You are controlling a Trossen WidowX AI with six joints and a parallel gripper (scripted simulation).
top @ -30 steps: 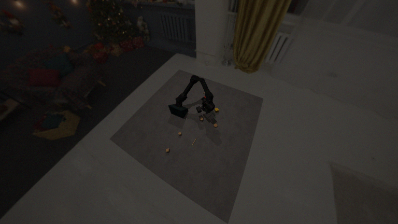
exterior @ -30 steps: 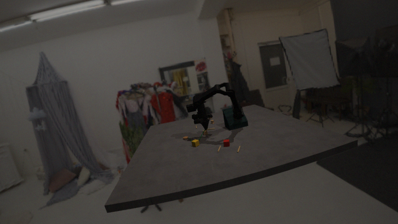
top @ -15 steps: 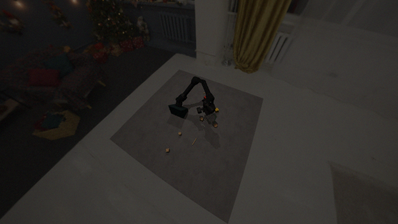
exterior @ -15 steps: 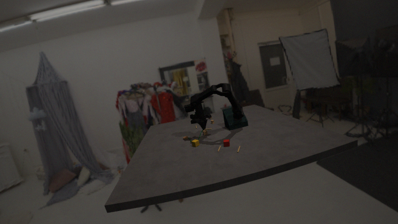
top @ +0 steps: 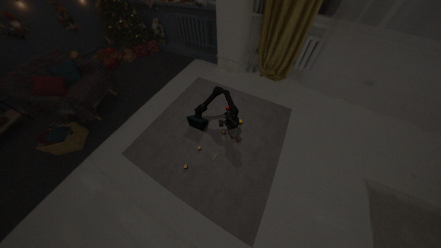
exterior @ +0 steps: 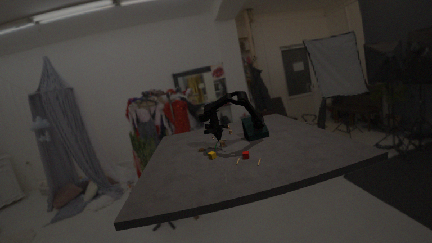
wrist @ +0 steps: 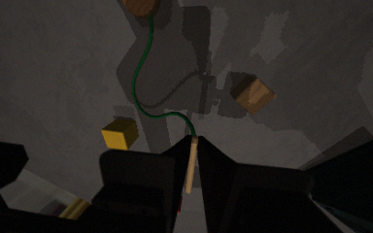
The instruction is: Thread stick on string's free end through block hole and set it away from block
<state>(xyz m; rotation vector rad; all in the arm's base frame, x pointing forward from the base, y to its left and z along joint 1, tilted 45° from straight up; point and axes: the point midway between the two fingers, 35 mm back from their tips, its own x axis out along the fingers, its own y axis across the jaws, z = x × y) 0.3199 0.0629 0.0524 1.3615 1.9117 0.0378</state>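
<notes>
My gripper (exterior: 219,139) (wrist: 194,139) is shut on the thin wooden stick (exterior: 223,140) (wrist: 191,167), close to its string end, and holds it roughly level above the table. The green string (exterior: 216,145) (wrist: 134,87) runs from the stick in a loose bend to the round wooden button (top: 239,138) (exterior: 201,149) (wrist: 142,6). A brown wooden block (top: 223,131) (exterior: 222,143) (wrist: 253,95) rests on the table near the gripper, right of the string in the wrist view. No hole can be made out in it. The string does not pass through this block.
A yellow cube (top: 240,121) (exterior: 212,155) (wrist: 119,134) and a red cube (top: 227,108) (exterior: 245,154) stand nearby. Loose sticks (top: 215,156) (exterior: 238,161) (exterior: 259,161) lie on the table. Small wooden pieces (top: 199,148) (top: 185,166) lie farther off. A dark green wedge (top: 197,123) (exterior: 255,130) stands by the arm's base.
</notes>
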